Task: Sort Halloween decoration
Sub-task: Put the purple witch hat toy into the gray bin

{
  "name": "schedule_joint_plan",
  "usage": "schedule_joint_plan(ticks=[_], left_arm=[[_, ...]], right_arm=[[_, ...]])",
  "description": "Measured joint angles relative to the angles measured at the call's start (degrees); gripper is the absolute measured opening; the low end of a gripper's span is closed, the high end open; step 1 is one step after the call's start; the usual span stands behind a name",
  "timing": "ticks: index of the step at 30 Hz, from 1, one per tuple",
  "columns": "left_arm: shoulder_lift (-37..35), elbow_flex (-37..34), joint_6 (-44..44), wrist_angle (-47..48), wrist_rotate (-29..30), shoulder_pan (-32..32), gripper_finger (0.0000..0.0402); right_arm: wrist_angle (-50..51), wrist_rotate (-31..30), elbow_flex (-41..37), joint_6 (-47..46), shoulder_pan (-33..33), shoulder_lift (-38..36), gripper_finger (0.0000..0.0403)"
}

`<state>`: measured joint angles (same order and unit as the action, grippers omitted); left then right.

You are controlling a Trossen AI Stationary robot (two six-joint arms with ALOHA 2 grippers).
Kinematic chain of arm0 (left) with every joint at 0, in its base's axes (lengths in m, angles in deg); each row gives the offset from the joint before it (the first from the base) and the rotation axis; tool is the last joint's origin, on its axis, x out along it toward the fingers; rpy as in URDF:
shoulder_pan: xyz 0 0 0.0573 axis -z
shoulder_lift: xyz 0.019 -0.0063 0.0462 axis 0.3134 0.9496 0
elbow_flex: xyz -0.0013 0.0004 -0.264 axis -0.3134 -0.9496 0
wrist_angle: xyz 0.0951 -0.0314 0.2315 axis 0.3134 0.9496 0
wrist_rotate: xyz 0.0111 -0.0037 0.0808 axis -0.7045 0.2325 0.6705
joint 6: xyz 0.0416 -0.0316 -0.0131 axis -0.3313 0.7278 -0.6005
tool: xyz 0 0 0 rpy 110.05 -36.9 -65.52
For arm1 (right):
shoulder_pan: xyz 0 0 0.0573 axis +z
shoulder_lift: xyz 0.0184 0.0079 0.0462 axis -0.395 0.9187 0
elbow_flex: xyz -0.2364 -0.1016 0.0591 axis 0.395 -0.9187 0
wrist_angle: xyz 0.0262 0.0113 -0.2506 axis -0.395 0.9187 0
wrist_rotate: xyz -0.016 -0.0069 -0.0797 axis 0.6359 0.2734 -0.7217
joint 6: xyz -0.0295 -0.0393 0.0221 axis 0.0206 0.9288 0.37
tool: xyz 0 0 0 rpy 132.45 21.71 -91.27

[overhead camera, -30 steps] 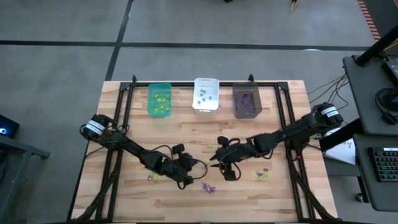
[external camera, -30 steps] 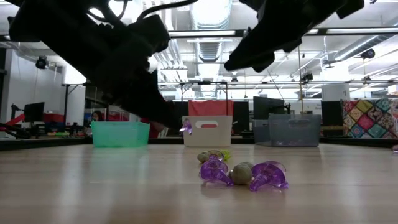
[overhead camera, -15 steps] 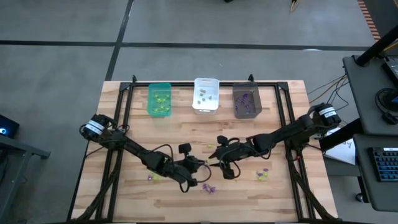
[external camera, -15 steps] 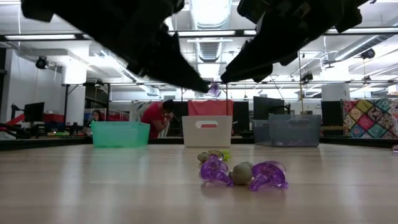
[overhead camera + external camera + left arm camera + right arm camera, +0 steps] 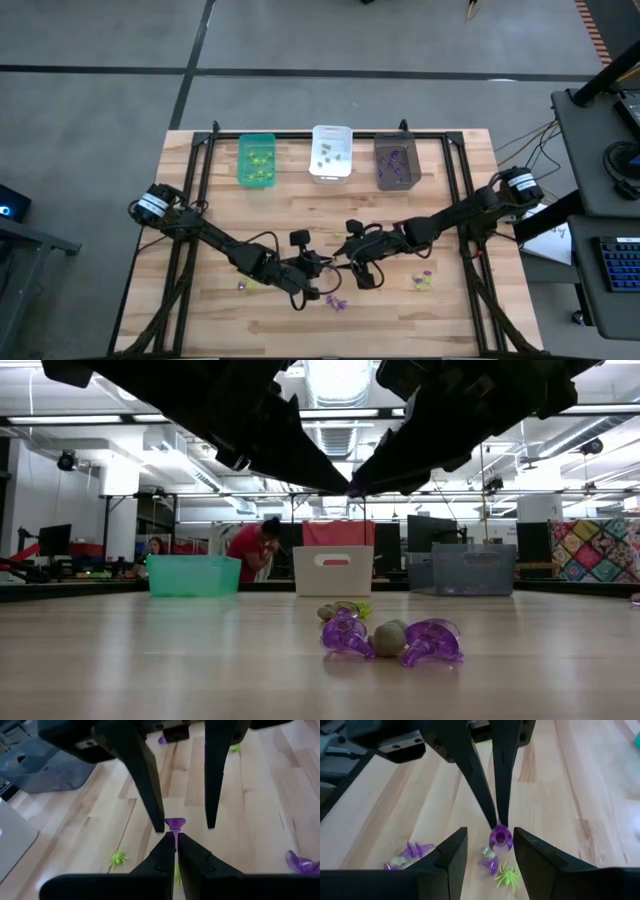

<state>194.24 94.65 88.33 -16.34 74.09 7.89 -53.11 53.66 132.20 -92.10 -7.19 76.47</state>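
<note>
My left gripper point(image 5: 175, 836) is shut on a small purple trinket point(image 5: 175, 824) held in the air above the table's middle point(image 5: 335, 264). My right gripper point(image 5: 490, 834) faces it, open, with one finger point(image 5: 157, 822) on each side of the trinket's flared end; I see no touch. In the low view both grippers meet tip to tip point(image 5: 349, 488) high above the board. Other trinkets lie on the table: two purple ones point(image 5: 345, 635) point(image 5: 431, 642) around a greyish one point(image 5: 388, 639), and yellow-green ones point(image 5: 506, 877) point(image 5: 421, 283). My left gripper pinches the purple trinket by its thin stem point(image 5: 175, 839) between the two fingertips. The flared cup end point(image 5: 500, 838) sticks out beyond the tips toward my right gripper. The trinket is lifted clear of the table.
Three bins stand in a row at the far edge: green point(image 5: 257, 161), white point(image 5: 331, 153), dark grey point(image 5: 396, 163), each with trinkets inside. A purple trinket point(image 5: 240, 286) lies beside a yellow-green one near the left arm. A person shows in the room beyond the table point(image 5: 250, 550).
My left gripper has risen from near the table, carrying the purple trinket up and toward my right gripper. My right gripper has hardly moved, and its open fingers now stand around the trinket. The trinkets on the table have not moved.
</note>
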Motion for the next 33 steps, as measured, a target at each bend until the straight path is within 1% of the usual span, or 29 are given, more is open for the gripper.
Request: schedule_joint_plan(ticks=[4, 7, 18, 21, 24, 28, 33], left_arm=[[0.0, 0.0, -0.3, -0.4, 0.0, 0.0, 0.0000], [0.0, 0.0, -0.3, -0.4, 0.0, 0.0, 0.0000], [0.0, 0.0, -0.3, -0.4, 0.1, 0.0, 0.0000], [0.1, -0.1, 0.1, -0.3, 0.5, 0.0, 0.0000], [0.1, -0.1, 0.4, -0.3, 0.4, 0.0, 0.0002], [0.1, -0.1, 0.5, 0.0, 0.4, 0.0, 0.0025], [0.1, -0.1, 1.2, 1.9, 0.3, 0.0, 0.0078]], right_arm=[[0.3, 0.0, 0.0, -0.1, -0.5, 0.2, 0.0148], [0.1, 0.0, 0.0, -0.1, -1.0, 0.2, 0.0135], [0.2, 0.2, 0.0, 0.9, -1.2, 0.2, 0.0034], [0.3, 0.2, 0.0, 1.0, -1.2, 0.2, 0.0026], [0.3, 0.2, 0.0, 1.0, -1.2, 0.2, 0.0029], [0.5, 0.0, 0.0, 0.6, -1.3, 0.2, 0.0032], [1.8, 0.0, 0.0, 0.1, -1.8, -0.2, 0.0033]])
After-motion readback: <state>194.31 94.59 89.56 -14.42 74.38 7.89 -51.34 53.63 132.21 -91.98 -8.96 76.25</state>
